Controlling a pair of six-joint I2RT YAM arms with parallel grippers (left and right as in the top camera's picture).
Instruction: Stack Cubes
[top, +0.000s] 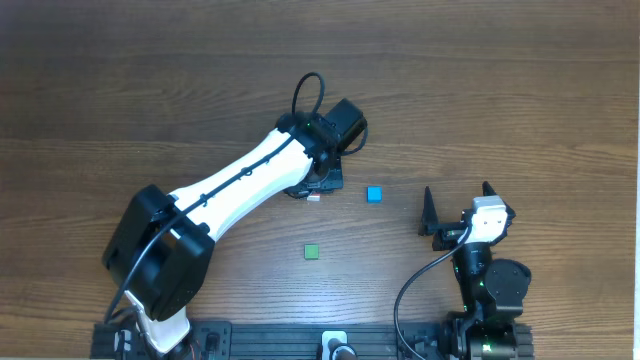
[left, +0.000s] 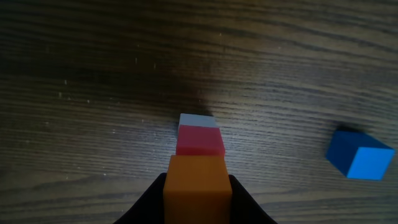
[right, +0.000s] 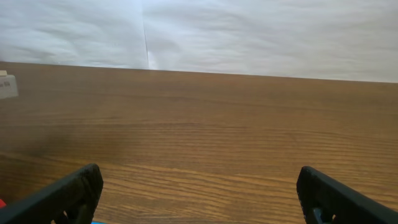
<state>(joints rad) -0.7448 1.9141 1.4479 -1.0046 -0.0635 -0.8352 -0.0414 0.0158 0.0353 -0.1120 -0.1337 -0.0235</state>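
A brown wooden table (top: 120, 90) runs to a far edge against a white wall (right: 261, 34). There are five cubes. The left hand (left: 198, 210) pinches the orange cube (left: 198, 183). A red cube (left: 200, 142) and a pale grey cube (left: 198, 120) line up just past it; I cannot tell if they are stacked. The blue cube (top: 374, 194) sits alone between the two hands, and the green cube (top: 312, 252) sits nearer the bases, with open wood around each. The right hand (top: 457, 203) is spread wide, well apart from the cubes.
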